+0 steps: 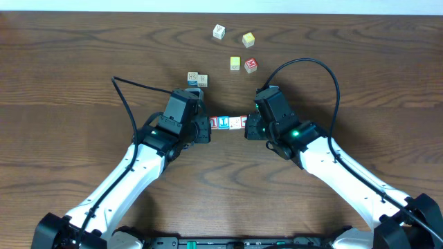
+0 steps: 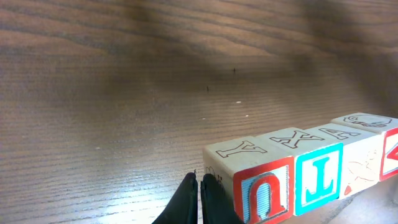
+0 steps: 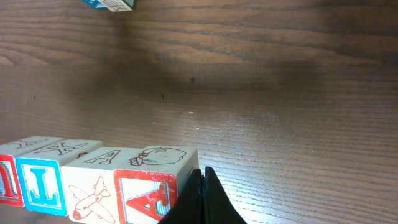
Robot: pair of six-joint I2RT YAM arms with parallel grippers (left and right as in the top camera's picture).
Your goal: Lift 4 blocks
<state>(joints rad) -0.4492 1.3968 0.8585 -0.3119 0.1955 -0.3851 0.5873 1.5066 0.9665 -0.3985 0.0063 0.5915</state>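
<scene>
Four wooden blocks (image 1: 228, 122) form one straight row between my two grippers. From left to right they are a red-faced U block (image 2: 264, 193), a blue-faced block (image 2: 318, 174), a white airplane block (image 3: 90, 193) and a red-faced A block (image 3: 146, 196). My left gripper (image 2: 200, 186) is shut, with its closed fingers pressed flat against the U block's outer side. My right gripper (image 3: 203, 180) is shut too and pushes against the A block's outer side. Nothing sits between either pair of fingers. The row is off the table.
Loose cubes lie further back: a white one (image 1: 219, 31), two yellow ones (image 1: 248, 39) (image 1: 235, 63), a red one (image 1: 250, 66), and a pair (image 1: 196, 79) just behind the left wrist. A cable loops above each arm.
</scene>
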